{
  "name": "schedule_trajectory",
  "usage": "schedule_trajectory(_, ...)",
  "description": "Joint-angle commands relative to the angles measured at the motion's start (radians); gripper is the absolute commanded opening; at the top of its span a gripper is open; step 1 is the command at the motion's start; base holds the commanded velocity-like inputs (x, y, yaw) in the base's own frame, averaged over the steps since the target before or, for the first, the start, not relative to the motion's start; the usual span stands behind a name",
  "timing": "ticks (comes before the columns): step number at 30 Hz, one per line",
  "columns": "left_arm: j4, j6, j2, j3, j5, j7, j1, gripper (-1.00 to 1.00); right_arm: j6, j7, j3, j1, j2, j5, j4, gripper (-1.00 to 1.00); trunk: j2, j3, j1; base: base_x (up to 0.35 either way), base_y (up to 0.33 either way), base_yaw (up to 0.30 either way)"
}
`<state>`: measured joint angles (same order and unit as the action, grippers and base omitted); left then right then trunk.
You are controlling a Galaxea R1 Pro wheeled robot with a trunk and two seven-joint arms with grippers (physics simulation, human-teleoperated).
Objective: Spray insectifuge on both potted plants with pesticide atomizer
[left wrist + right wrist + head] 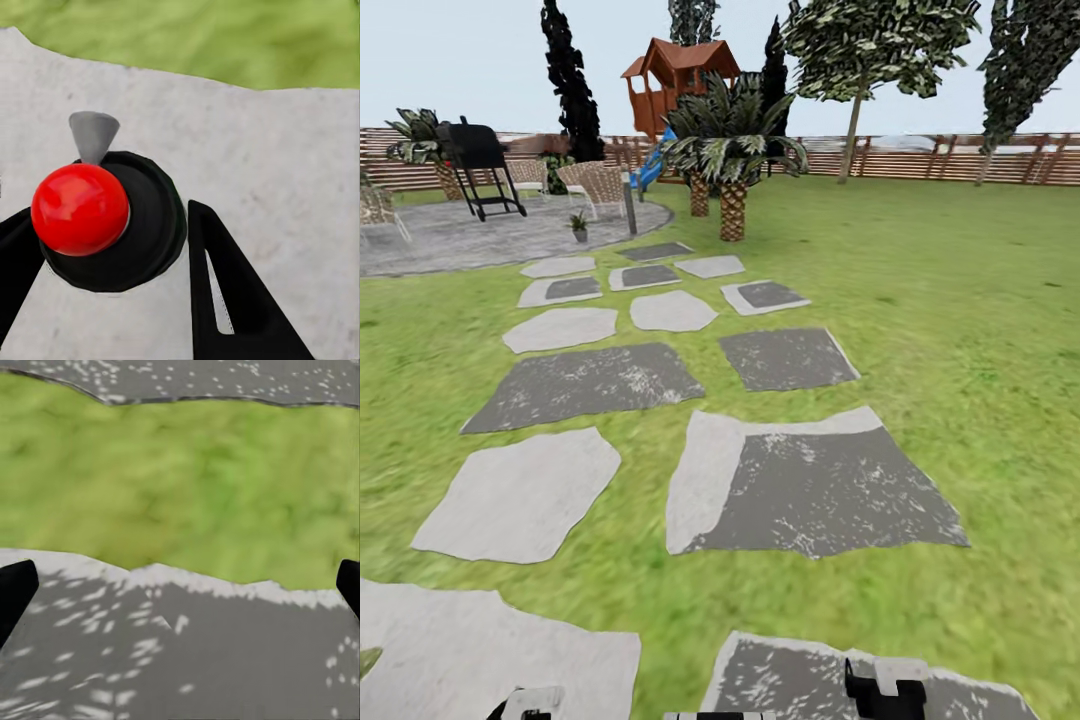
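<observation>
Currently, robot on the garden path, both arms low at the bottom edge of the head view.
Left gripper [112,240]: clenched around the pesticide atomizer [112,217]; black fingers [232,300] on both sides of the dark round body, red knob on top, grey cone nozzle sticking out past it.
Under left gripper: pale grey stepping stone [262,150], lawn edge beyond it.
Right gripper [180,585]: released, fingertips [15,589] spread wide at the two frame edges, nothing between them.
Under right gripper: dark speckled stone [187,652], then a grass strip [187,480], then another dark stone.
Head view: stepping stones [585,385] alternate dark and pale across the lawn [960,330] toward a round gravel patio [460,240] at upper left.
Potted plant [578,224]: one small rosette at the patio's near edge, well ahead, beside a grey post lamp [630,205].
Patio: black grill [480,165], wicker chairs [595,187].
Past the path: two palms [732,160], playhouse with blue slide [675,80], slatted fence [940,157] along the back.
</observation>
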<state>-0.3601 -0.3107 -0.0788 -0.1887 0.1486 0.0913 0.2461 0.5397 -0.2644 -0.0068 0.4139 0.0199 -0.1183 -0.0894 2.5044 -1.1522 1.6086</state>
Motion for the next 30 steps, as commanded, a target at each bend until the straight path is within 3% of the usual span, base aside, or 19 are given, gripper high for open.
schedule_trajectory(1,0.001,-0.004,0.001,-0.005,0.011,0.004,0.001,-1.0,0.0,-0.008,-0.001,0.0,0.0,-0.011,0.0,1.0,0.0,-0.001,0.0,0.341,-0.107,0.278)
schedule_trajectory(30,0.003,-0.004,0.002,-0.005,0.011,0.004,0.001,-1.0,0.0,-0.009,-0.001,0.0,0.0,-0.011,0.0,1.0,0.0,-0.001,0.0,0.341,-0.102,0.278)
